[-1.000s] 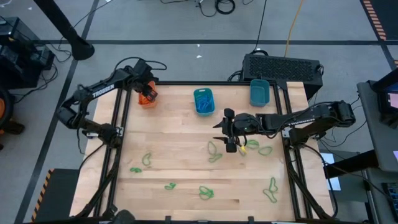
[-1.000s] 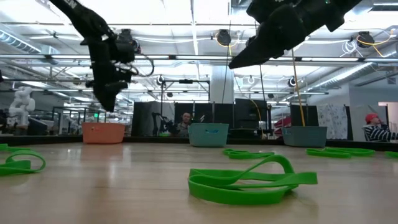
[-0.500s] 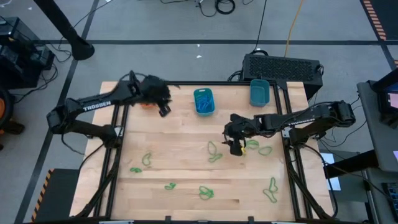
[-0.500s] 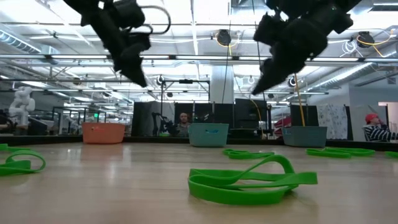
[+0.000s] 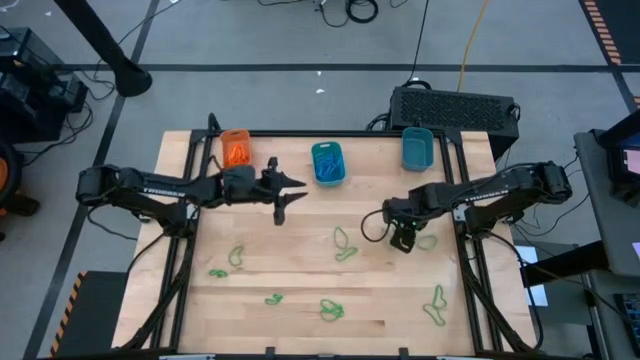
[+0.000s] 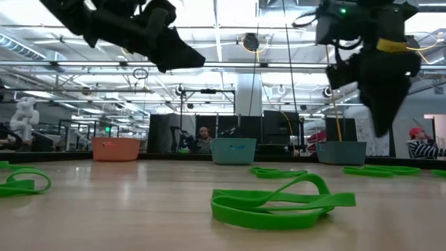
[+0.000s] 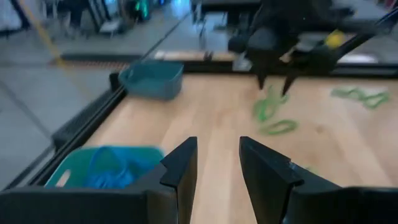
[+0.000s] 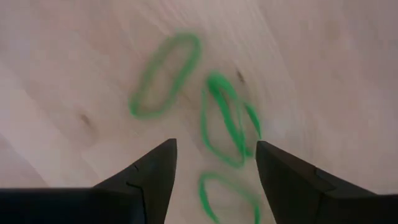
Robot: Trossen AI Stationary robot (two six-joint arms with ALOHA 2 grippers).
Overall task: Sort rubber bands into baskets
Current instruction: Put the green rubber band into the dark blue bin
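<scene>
Green rubber bands [image 5: 345,245] lie scattered flat on the wooden table, some also near the front [image 6: 279,199]. Three baskets stand along the far edge: an orange one [image 5: 235,148] with orange bands, a teal one [image 5: 328,163] with blue bands, and a second teal one [image 5: 417,148]. My left gripper [image 5: 292,195] hovers open and empty near the middle teal basket [image 7: 106,168], pointing almost level toward the table's right. My right gripper [image 5: 400,240] points down, open, above a cluster of green bands [image 8: 224,118], clear of them.
A black box [image 5: 455,105] stands behind the table's far right corner. Black frame rails [image 5: 190,215] run along the table's left and right sides. More green bands lie toward the near edge [image 5: 332,310] and the near right [image 5: 435,305].
My left gripper has swung from over the orange basket toward the table's middle, tipping up from pointing down to nearly level. My right gripper has tipped from slanting to pointing straight down, sinking a little and shifting toward the right edge over the green bands.
</scene>
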